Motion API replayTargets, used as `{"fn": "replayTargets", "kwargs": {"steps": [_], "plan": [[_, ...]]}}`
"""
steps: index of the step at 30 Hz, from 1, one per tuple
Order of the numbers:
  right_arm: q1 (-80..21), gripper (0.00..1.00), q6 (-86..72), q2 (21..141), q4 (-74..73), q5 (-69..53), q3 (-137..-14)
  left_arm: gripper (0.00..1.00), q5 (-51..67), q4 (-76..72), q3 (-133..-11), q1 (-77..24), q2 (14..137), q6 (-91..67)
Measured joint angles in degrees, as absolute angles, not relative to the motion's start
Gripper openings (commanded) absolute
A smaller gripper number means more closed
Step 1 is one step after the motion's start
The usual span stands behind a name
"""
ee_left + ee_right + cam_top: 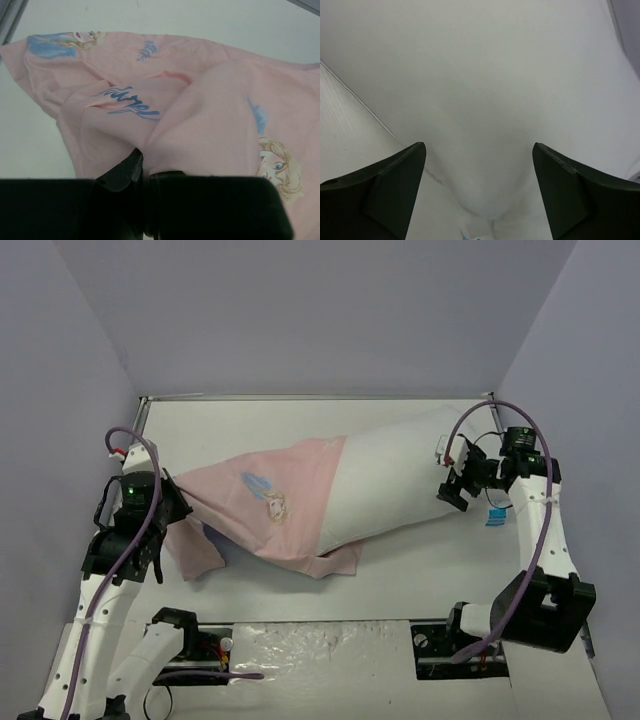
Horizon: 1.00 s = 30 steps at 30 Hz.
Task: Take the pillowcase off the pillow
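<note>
The pillow (395, 475) lies on a slant on the table (420, 570). Its long way runs from near-left to far-right. The pillowcase (270, 505) covers only the left half. The right half is bare and white. So the pillowcase has to slide off to the left, along the pillow's long way.

The left gripper (172, 502) sits at the left tip of the pillowcase. Its own camera shows its jaws pressed together, with a fold of the pink pillowcase (190, 100) pinched between them.

The right gripper (452, 485) is at the other end, well apart from the left one, by the bare end of the pillow. Its jaws stand wide apart. The white pillow (480, 100) bulges into the gap, but nothing looks squeezed.

I think the right gripper is the one to pull, straight away from the left one. If the left gripper does not hold the pillowcase still, the pillowcase may just drag along.
</note>
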<state>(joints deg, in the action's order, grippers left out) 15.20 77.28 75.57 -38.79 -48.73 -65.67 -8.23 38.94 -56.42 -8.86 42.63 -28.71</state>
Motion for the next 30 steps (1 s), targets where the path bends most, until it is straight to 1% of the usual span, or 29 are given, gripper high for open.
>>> {"fn": "replayTargets", "kwargs": {"steps": [3,4,6,9,12,14,15,17,18,19,21,22,23,24,26,30], "plan": [[9.34,0.86,77.41,73.28,-41.32,-51.29,-67.83,0.02,-6.02,37.93,-55.96,-8.84,42.61,-29.39],[6.85,0.9,76.93,73.21,-41.56,-51.48,-68.84,0.02,-5.43,37.58,-55.88,-8.86,42.61,-29.52],[1.15,0.91,75.42,73.21,-40.42,-49.91,-69.71,0.02,-4.45,36.91,-55.7,-8.82,42.61,-29.89],[-11.75,0.92,70.67,71.94,-35.31,-44.31,-67.0,0.02,-3.42,36.23,-55.57,-8.8,42.61,-30.48],[-25.67,0.92,65.34,69.8,-29.34,-35.99,-61.71,0.02,-2.7,35.75,-55.48,-8.78,42.59,-30.72],[-30.09,0.91,62.59,69.65,-27.05,-31.53,-60.07,0.02,-2.33,35.68,-55.48,-8.75,42.5,-30.83],[-30.76,0.88,61.54,69.91,-25.78,-29.56,-59.7,0.02,-2.31,35.68,-55.48,-8.75,42.46,-30.87],[-31.4,0.8,60.36,70.74,-22.87,-25.26,-59.05,0.02,-2.33,35.68,-55.48,-8.75,42.24,-30.94],[-31.77,0.73,59.96,71.2,-20.91,-23.11,-58.3,0.02,-2.35,35.68,-55.48,-8.75,42.04,-31.03],[-32.16,0.49,59.83,71.64,-19.22,-21.08,-57.47,0.02,-2.37,35.68,-55.48,-8.75,41.8,-31.11],[-32.82,0.23,59.86,73.17,-16.32,-17.21,-55.96,0.02,-2.46,35.81,-55.48,-8.75,41.25,-31.2],[-32.99,0.08,59.48,74.26,-15.16,-15.49,-55.55,0.02,-2.7,35.99,-55.48,-8.75,40.93,-31.24],[-33.06,0.02,59.35,75.4,-13.98,-14.11,-55.27,0.02,-3.03,36.25,-55.48,-8.75,40.58,-31.27],[-33.1,0.0,58.7,76.38,-12.93,-12.97,-55.07,0.02,-3.46,36.6,-55.48,-8.75,40.25,-31.24],[-32.75,0.0,58.11,77.19,-11.0,-12.19,-54.61,0.02,-4.99,37.6,-55.51,-8.75,39.66,-31.05],[-29.61,0.0,57.17,75.72,-9.85,-14.7,-54.13,0.02,-8.19,40.01,-56.27,-8.69,39.53,-30.52]]}}
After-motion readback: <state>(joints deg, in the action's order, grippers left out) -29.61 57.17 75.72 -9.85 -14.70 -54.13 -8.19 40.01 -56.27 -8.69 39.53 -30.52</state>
